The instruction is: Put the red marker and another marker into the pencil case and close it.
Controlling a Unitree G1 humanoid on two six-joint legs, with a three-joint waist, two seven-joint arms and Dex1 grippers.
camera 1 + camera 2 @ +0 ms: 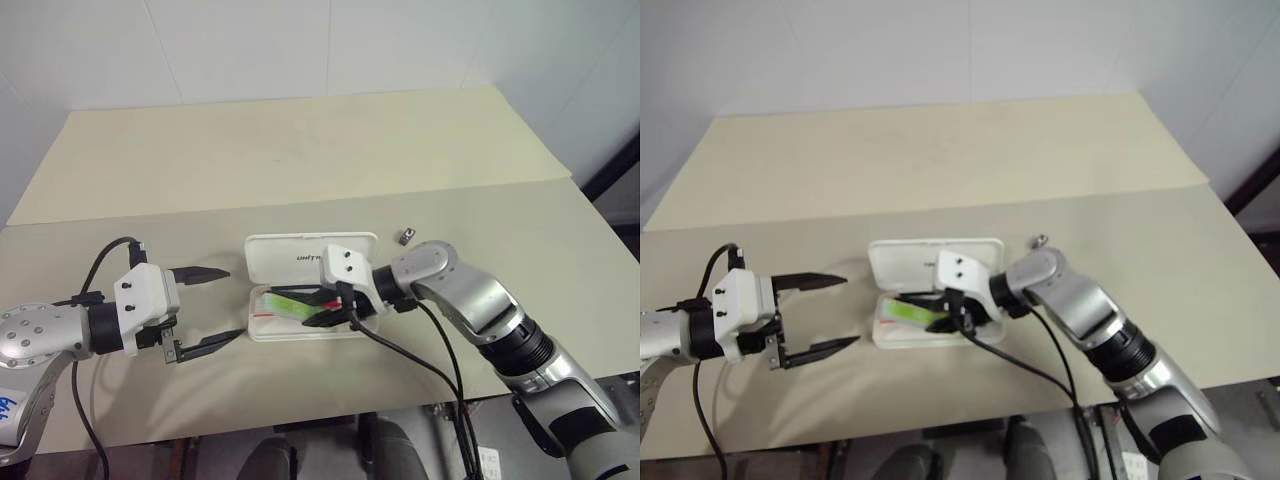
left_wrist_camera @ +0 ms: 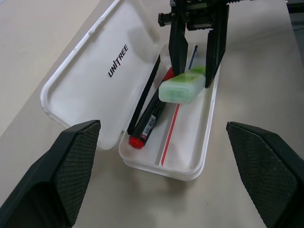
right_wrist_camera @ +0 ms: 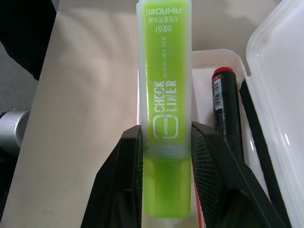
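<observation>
Right then, your right gripper (image 2: 194, 71) had the green highlighter (image 2: 183, 87) pinched between its fingers, the barrel lying across the fingertips, so its long axis ran crosswise to the gripper's own. It hung over the open tray of the pencil case (image 2: 199, 156), held roughly level and roughly along the tray's length. You would judge that letting go was the next call.

Beside the jaws, on the lid side, the red marker (image 2: 148, 121) already lay in the tray, parallel to the highlighter and just inside the thin black pen along the hinge edge. The lid (image 2: 95, 80) lay flat open.

Your left gripper (image 1: 205, 308) stood wide open and empty, just off the case's short end, the nearer hand for closing the lid.
</observation>
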